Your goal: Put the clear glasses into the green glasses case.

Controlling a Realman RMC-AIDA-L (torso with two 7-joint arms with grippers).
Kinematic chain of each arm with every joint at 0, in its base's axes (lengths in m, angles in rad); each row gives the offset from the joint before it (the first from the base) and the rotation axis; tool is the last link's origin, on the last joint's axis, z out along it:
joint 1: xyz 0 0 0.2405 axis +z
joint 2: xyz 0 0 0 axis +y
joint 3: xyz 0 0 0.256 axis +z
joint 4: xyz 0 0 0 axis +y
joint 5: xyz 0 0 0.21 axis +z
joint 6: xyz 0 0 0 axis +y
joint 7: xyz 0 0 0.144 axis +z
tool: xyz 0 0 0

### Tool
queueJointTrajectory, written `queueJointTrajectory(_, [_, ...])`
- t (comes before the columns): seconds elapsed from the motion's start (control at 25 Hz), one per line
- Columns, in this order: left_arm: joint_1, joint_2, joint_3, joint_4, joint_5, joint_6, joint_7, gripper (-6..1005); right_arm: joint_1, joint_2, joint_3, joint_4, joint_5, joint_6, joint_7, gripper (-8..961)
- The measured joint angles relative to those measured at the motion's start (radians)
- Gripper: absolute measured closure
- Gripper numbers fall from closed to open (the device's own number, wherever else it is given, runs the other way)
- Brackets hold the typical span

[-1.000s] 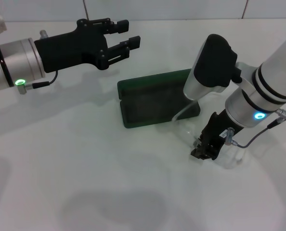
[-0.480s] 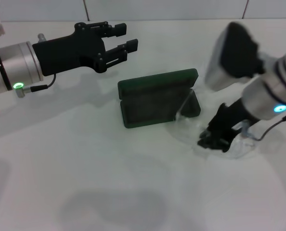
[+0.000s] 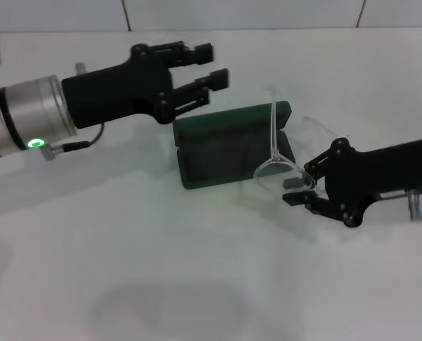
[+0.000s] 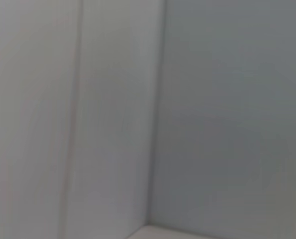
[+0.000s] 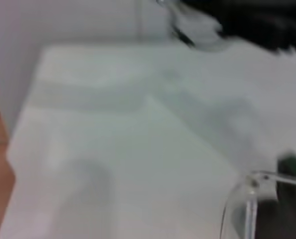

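Right gripper (image 3: 301, 190) clamping clear glasses (image 3: 278, 162), holding them tilted up just beside open green case (image 3: 225, 145) on desk (image 3: 126, 249). Left gripper (image 3: 207, 73) hovering part open, empty, behind case.

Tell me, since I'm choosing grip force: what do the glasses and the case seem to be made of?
The clear glasses, held in the right claw, look like glossy transparent plastic: the case shows through them. The green glasses case, lying open, looks like a rigid matte dark green shell, probably plastic or covered board.
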Motion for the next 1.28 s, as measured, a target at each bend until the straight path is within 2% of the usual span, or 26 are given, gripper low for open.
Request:
queueJointTrajectory(0.28, [-0.057, 0.012, 0.000, 0.047, 0.107, 0.142, -0.027, 528, -0.024, -0.005, 0.013, 0.181, 0.249, 0.009, -0.414, 835])
queueJointTrajectory(0.4, [-0.081, 0.018, 0.000, 0.074, 0.136, 0.146, -0.051, 528, -0.019, -0.003, 0.021, 0.244, 0.296, 0.002, -0.525, 835])
queueJointTrajectory(0.56, [-0.109, 0.013, 0.000, 0.072, 0.164, 0.112, -0.094, 528, -0.017, -0.001, 0.017, 0.314, 0.356, -0.010, -0.676, 836])
queueJointTrajectory(0.92, [-0.144, 0.009, 0.000, 0.080, 0.229, 0.084, -0.139, 527, -0.023, 0.000, 0.019, 0.341, 0.377, -0.087, -0.778, 836])
queueJointTrajectory(1.28, [-0.180, 0.011, 0.000, 0.072, 0.293, 0.073, -0.207, 527, -0.027, -0.001, 0.016, 0.344, 0.382, -0.094, -0.808, 837])
